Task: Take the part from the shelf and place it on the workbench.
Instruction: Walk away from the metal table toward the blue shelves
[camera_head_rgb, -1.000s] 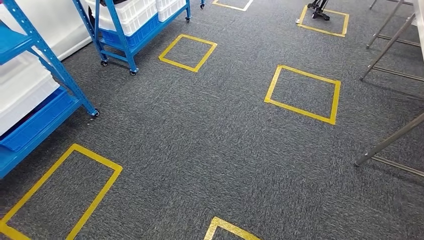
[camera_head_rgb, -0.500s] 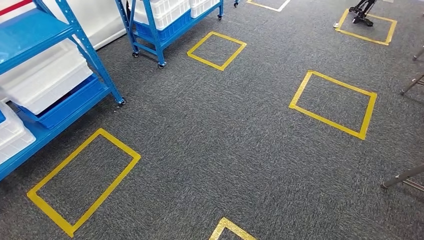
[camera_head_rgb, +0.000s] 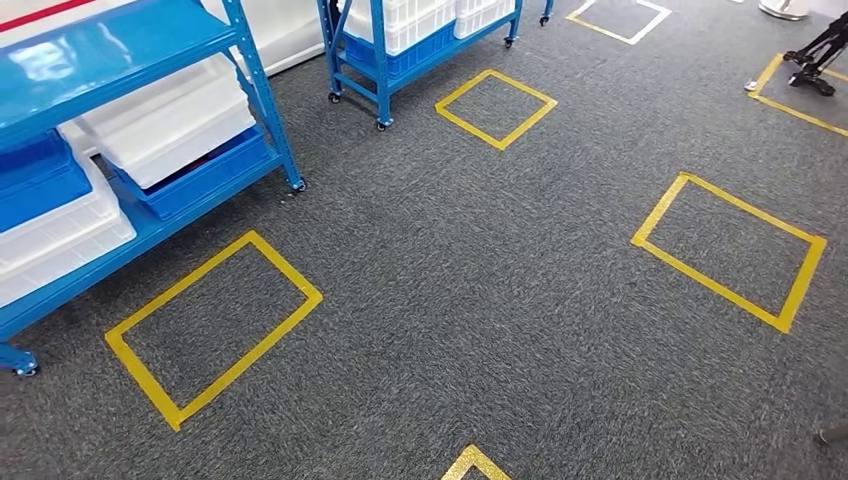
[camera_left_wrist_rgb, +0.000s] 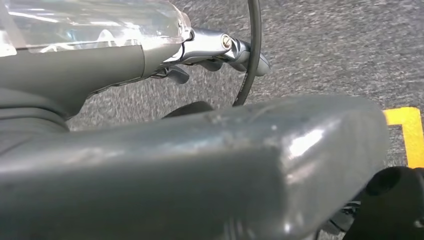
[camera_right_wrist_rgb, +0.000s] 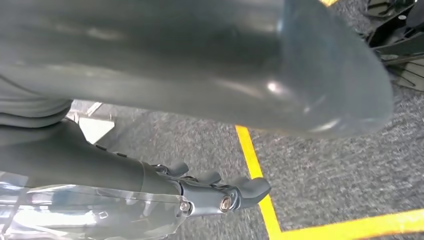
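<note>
Looking down across a wide grey carpet floor (camera_head_rgb: 480, 300), taking up most of the head view. Standing at the near left, a blue shelf (camera_head_rgb: 120, 40). Standing further off, at the far middle, a second blue shelf on wheels (camera_head_rgb: 378, 60). Resting on the lower levels of the near one, white bins (camera_head_rgb: 170, 120) stacked over a blue bin (camera_head_rgb: 200, 175). Lying just right of that shelf, a yellow tape square (camera_head_rgb: 180, 285), and well apart to the right, another tape square (camera_head_rgb: 755, 209). Standing in the far right corner, a dark tripod (camera_head_rgb: 815, 60).

Hanging over the carpet, the left hand (camera_left_wrist_rgb: 210, 47), with its fingers (camera_left_wrist_rgb: 250, 57) stretched out away from the thumb and gripping nothing. Hanging likewise over a yellow tape line, the right hand (camera_right_wrist_rgb: 215, 192), with its fingers (camera_right_wrist_rgb: 252, 186) loosely spread and carrying nothing.

Judging the task as barely begun: heading for the shelf, with nothing taken yet. Guessing the part to be lying in one of the bins on the near left shelf, though not managing to tell which, the bin contents being hidden from this angle. Leaving everything to do: closing in on the shelf, reaching in, gripping the part, carrying it over and setting it on the bench.
</note>
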